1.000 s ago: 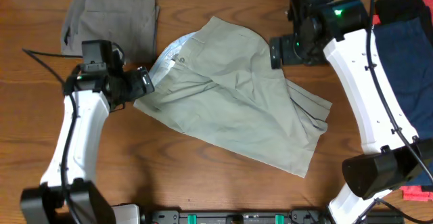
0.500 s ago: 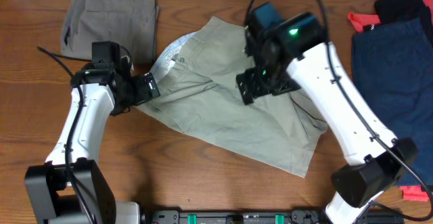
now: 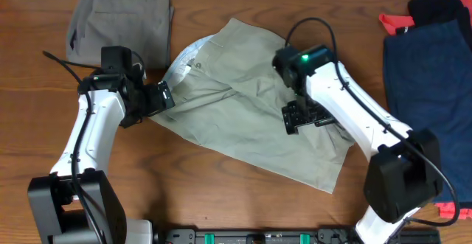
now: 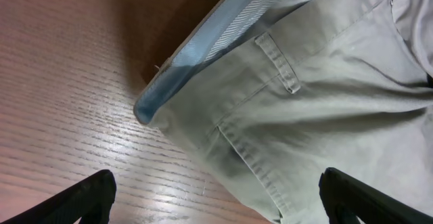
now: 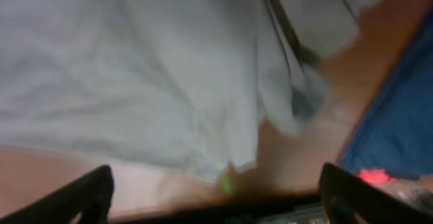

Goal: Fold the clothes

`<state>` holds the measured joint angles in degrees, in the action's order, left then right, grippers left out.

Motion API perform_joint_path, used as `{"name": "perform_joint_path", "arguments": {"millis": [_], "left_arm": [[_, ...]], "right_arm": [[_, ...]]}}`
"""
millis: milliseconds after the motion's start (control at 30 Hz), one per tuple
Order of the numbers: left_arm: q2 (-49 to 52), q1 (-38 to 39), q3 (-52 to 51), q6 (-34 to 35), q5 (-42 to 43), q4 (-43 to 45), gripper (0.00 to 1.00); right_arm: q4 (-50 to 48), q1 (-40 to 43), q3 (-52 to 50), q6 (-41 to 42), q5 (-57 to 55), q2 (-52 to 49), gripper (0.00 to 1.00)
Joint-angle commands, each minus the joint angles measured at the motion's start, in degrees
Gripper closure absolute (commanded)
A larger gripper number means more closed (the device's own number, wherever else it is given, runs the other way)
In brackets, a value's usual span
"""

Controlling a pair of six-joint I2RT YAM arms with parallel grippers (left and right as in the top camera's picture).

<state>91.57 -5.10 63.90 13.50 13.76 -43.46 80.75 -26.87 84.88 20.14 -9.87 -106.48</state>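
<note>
The khaki-beige shorts [image 3: 243,119] lie spread and rumpled mid-table, their pale blue waistband lining [image 3: 184,56] showing at the upper left. My left gripper [image 3: 164,96] is open at the shorts' left waistband corner; in the left wrist view the waistband [image 4: 203,45] and fabric [image 4: 325,102] lie between the open fingers [image 4: 216,197]. My right gripper [image 3: 304,117] is open and empty over the shorts' right leg; its view is blurred and shows pale fabric [image 5: 135,75]. A grey-olive pair [image 3: 122,23] lies folded at the back left. A dark navy pair [image 3: 431,74] lies at the right.
A black garment [image 3: 442,8] and a red item [image 3: 394,23] lie at the back right by the navy pair. Another red item [image 3: 453,211] sits at the front right edge. Bare wood [image 3: 221,192] runs along the front.
My right arm has swung from the back right down over the shorts to their right leg. My left gripper has shifted slightly right along the waistband corner.
</note>
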Motion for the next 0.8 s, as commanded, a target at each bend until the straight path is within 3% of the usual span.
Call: {"name": "perform_joint_path", "arguments": {"millis": [0, 133, 333, 567, 667, 767], "left_arm": [[0.28, -0.24, 0.79, -0.52, 0.11, -0.24, 0.04], [0.28, -0.24, 0.72, -0.52, 0.11, -0.31, 0.04], [0.28, -0.24, 0.72, -0.50, 0.13, -0.22, 0.04], [0.28, -0.24, 0.72, -0.52, 0.13, -0.22, 0.03], [0.28, -0.24, 0.72, -0.52, 0.13, -0.22, 0.03], [0.28, -0.24, 0.72, -0.52, 0.13, -0.22, 0.03]], "right_arm": [[-3.45, 2.38, -4.04, -5.35, 5.09, 0.07, 0.08], [-5.79, 5.29, -7.34, -6.08, 5.20, 0.07, 0.11], [-8.66, 8.22, -9.40, -6.08, 5.44, 0.07, 0.42], [-13.62, 8.44, -12.66, -6.05, 5.88, 0.07, 0.43], [-15.80, 8.48, -14.58, -5.51, 5.84, 0.07, 0.67], [-16.81, 8.61, -14.73, -3.85, 5.44, 0.07, 0.76]]}}
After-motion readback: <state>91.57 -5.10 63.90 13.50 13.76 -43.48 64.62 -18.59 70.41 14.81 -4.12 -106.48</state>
